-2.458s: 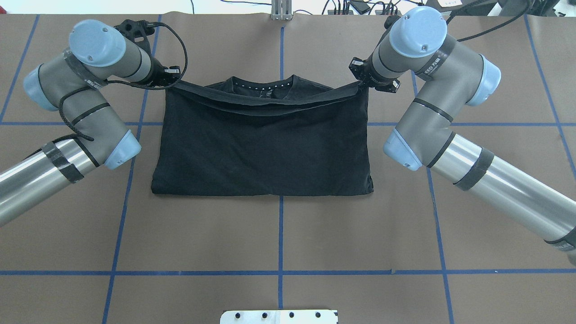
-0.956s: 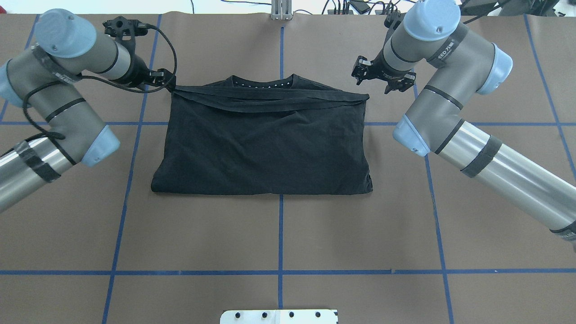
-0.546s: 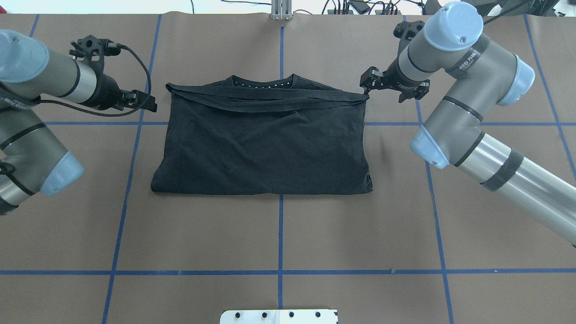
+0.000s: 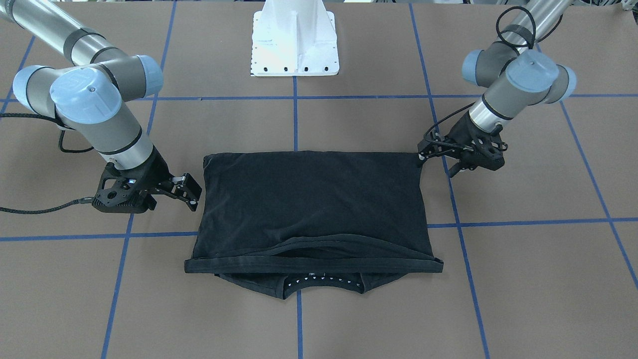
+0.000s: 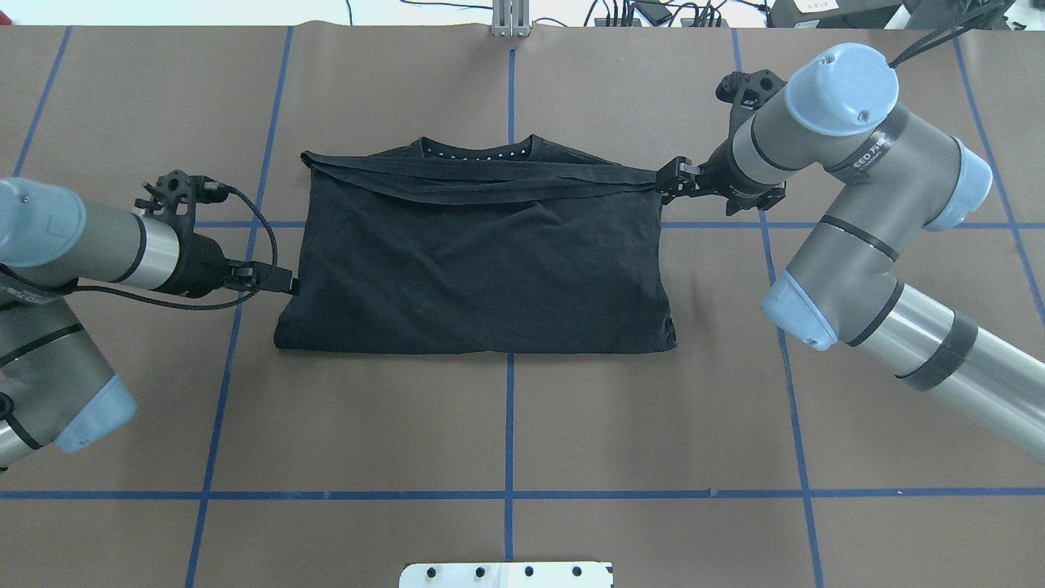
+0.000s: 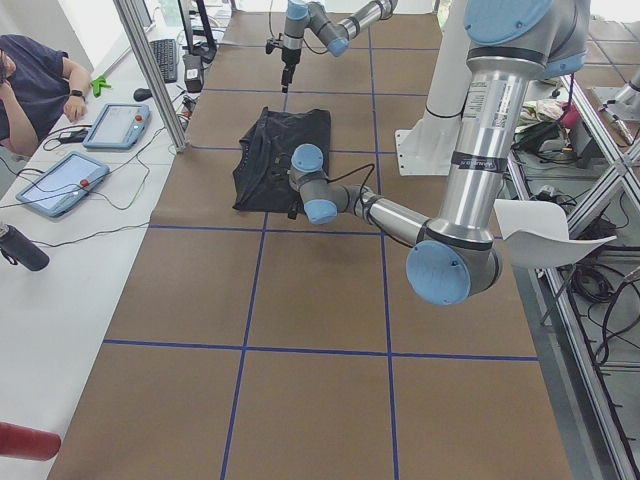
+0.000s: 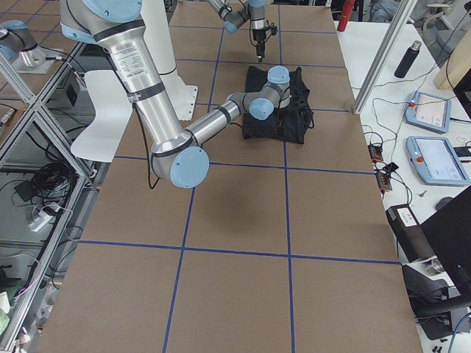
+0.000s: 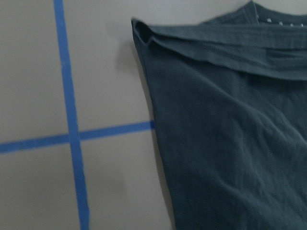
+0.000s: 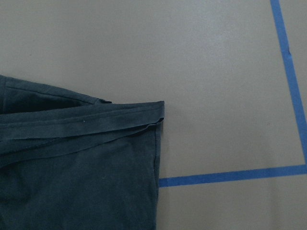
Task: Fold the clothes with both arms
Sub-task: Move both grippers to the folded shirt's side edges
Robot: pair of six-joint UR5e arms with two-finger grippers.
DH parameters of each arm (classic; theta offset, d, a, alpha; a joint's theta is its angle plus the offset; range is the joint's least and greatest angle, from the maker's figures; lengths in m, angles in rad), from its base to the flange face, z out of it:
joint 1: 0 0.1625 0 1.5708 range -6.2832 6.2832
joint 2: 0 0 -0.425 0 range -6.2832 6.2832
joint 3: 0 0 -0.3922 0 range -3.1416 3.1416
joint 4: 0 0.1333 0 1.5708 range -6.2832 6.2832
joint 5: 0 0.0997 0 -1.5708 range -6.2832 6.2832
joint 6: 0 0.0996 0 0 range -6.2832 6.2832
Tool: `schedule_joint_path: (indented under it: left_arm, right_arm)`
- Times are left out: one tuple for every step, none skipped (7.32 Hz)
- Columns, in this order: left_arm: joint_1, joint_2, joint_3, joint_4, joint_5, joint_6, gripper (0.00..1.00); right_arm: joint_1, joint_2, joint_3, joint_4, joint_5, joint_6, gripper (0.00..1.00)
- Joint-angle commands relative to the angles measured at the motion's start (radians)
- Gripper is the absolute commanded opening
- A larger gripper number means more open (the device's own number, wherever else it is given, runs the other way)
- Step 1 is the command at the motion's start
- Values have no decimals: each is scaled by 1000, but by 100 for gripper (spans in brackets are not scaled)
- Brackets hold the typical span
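Observation:
The clothes, one black T-shirt (image 5: 482,261), lie folded in half and flat on the brown table, with the hem doubled up to just short of the collar (image 5: 478,149) at the far edge. My left gripper (image 5: 277,282) hovers beside the shirt's left edge near its fold corner, open and holding nothing. The left wrist view shows only that edge of the shirt (image 8: 230,143). My right gripper (image 5: 682,184) stands open just off the far right hem corner. From the front, the right gripper (image 4: 192,192) and the left gripper (image 4: 436,162) flank the shirt (image 4: 314,199). No fingers show in either wrist view.
Blue tape lines (image 5: 509,425) grid the brown table cover. The white pedestal base (image 4: 294,45) stands on the robot's side of the shirt. A person (image 6: 30,80) sits at a side bench with tablets (image 6: 60,180). A dark bottle (image 7: 407,59) stands beside the table's other end.
Both grippers let go of the raised hem, which settled flat near the collar. The left arm pulled back along the shirt's left edge. The right arm backed off, then moved level beside the far right corner.

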Motion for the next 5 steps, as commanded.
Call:
schedule_joint_path:
  left_arm:
    - [52, 5, 7, -25, 5, -40, 100]
    - [52, 5, 10, -26, 5, -40, 100]
    - [59, 5, 11, -28, 5, -40, 100]
    - [70, 5, 15, -28, 5, -40, 100]
    - [79, 5, 19, -28, 5, -39, 99]
  right_arm:
    - [-2, -1, 3, 0, -2, 2, 100]
    - [-2, 0, 3, 0, -4, 2, 100]
    - [-2, 0, 5, 0, -4, 2, 100]
    - [-2, 0, 5, 0, -2, 2, 100]
    - [-2, 0, 5, 0, -4, 2, 100]
